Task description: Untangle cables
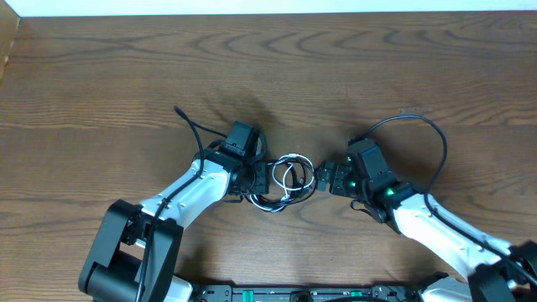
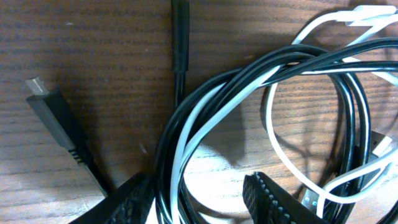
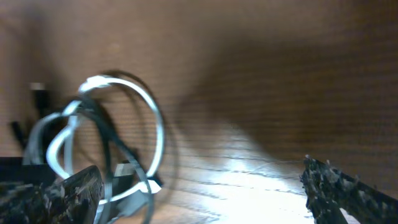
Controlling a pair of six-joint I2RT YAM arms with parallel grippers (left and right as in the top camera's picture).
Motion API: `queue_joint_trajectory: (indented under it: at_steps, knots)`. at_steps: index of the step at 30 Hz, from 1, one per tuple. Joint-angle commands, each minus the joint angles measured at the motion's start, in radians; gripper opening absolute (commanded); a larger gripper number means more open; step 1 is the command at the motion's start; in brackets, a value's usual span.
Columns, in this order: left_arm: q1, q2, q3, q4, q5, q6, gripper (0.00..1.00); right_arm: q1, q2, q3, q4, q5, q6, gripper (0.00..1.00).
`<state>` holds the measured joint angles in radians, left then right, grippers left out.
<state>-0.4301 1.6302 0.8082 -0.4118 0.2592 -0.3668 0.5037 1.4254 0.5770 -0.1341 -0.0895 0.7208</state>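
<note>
My left gripper [image 2: 196,186] stands apart, its ribbed black fingers on either side of the cables [image 2: 186,124]. These are thin glossy cords, black with one white, looped together between my two arms. My right gripper [image 3: 199,171] is spread wide too, with the cables just to its left. Farther off, a flat black plug [image 2: 50,115] with a metal tip lies on the grained wooden table [image 1: 336,67].

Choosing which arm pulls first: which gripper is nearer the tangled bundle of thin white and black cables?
Left. The left gripper straddles strands of the tangled cables; the right gripper is open just beside them, none between its jaws.
</note>
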Motion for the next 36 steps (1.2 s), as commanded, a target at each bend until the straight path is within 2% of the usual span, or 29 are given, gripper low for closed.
queue_joint_trajectory:
  at_steps: [1, 9, 11, 14, 15, 17, 18, 22, 27, 36]
  knots:
    - [-0.005, 0.019, -0.017, 0.003, -0.01, -0.006, 0.52, 0.008, 0.045, 0.017, 0.014, 0.024, 0.008, 0.99]
    - [-0.031, 0.019, -0.018, 0.006, 0.017, -0.005, 0.51, 0.008, 0.061, 0.017, 0.021, 0.023, 0.008, 0.99]
    - [-0.04, 0.019, -0.018, 0.008, 0.016, -0.005, 0.43, 0.008, 0.061, 0.017, 0.021, 0.018, 0.008, 0.99]
    - [-0.047, 0.019, -0.019, 0.015, 0.016, 0.019, 0.19, 0.008, 0.061, 0.017, 0.021, -0.018, 0.007, 0.99]
    - [-0.047, 0.019, -0.019, 0.014, 0.017, 0.045, 0.11, 0.008, 0.06, 0.018, 0.017, -0.05, 0.0, 0.95]
    - [-0.038, 0.002, -0.012, 0.01, 0.018, 0.106, 0.09, -0.006, 0.039, 0.018, 0.015, -0.129, -0.048, 0.83]
    - [-0.035, -0.013, -0.008, 0.009, 0.018, 0.13, 0.09, -0.014, 0.027, 0.018, 0.015, -0.137, -0.066, 0.82]
    - [-0.032, -0.12, -0.001, 0.006, 0.032, 0.24, 0.08, -0.068, -0.077, 0.018, -0.001, -0.253, -0.167, 0.82]
    - [-0.032, -0.285, -0.001, 0.007, 0.146, 0.4, 0.08, -0.142, -0.215, 0.018, -0.044, -0.415, -0.302, 0.82]
    - [-0.032, -0.518, -0.001, 0.006, 0.329, 0.514, 0.07, -0.284, -0.391, 0.018, -0.125, -0.594, -0.311, 0.91]
